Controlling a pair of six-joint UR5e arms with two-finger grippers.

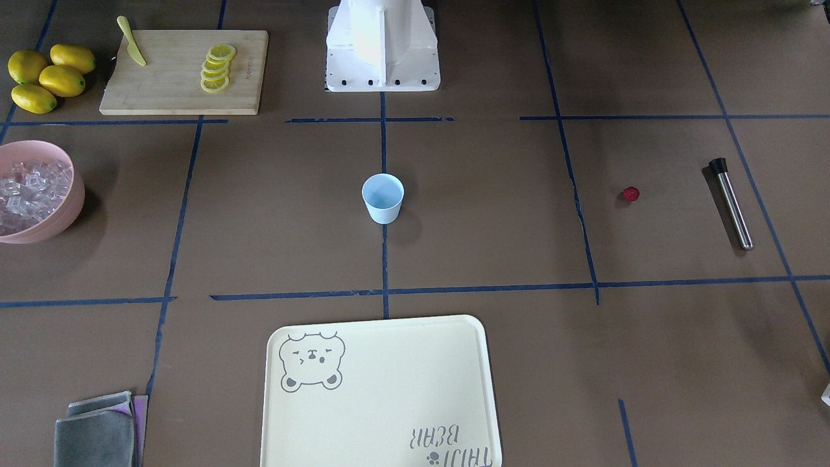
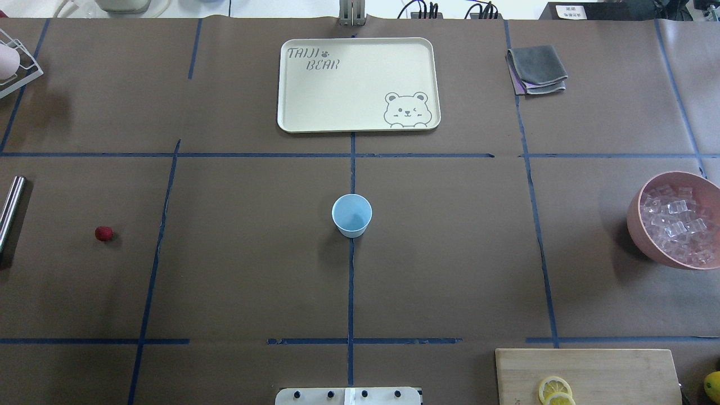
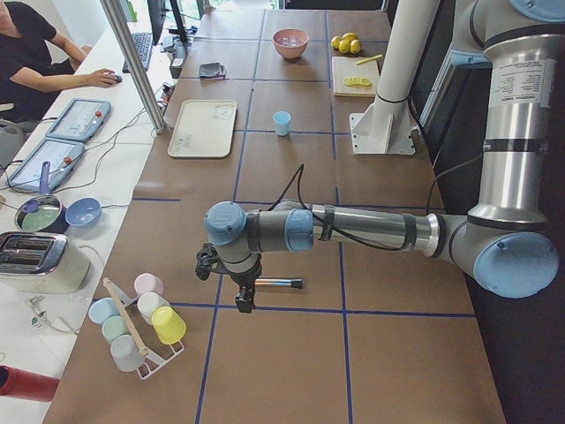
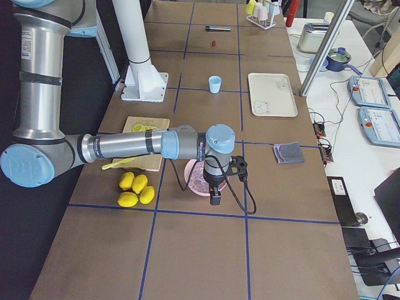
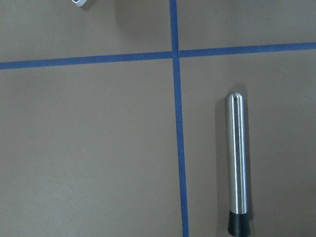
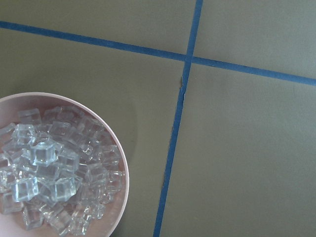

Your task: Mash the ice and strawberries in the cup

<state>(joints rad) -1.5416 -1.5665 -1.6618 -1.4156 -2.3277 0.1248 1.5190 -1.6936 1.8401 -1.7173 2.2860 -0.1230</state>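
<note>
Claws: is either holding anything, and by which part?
Nothing, as far as shows: the muddler and strawberry lie free on the table, the ice in its bowl. The left claw and right claw show only in side views.

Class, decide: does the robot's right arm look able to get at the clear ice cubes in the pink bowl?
Probably yes: the right pincer hangs close by the round pink bowl, and the clear ice cubes lie uncovered.

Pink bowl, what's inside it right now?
The bowl holds a heap of clear ice cubes; nothing else shows. The cubes cover its bottom, so anything beneath them cannot be seen.
</note>
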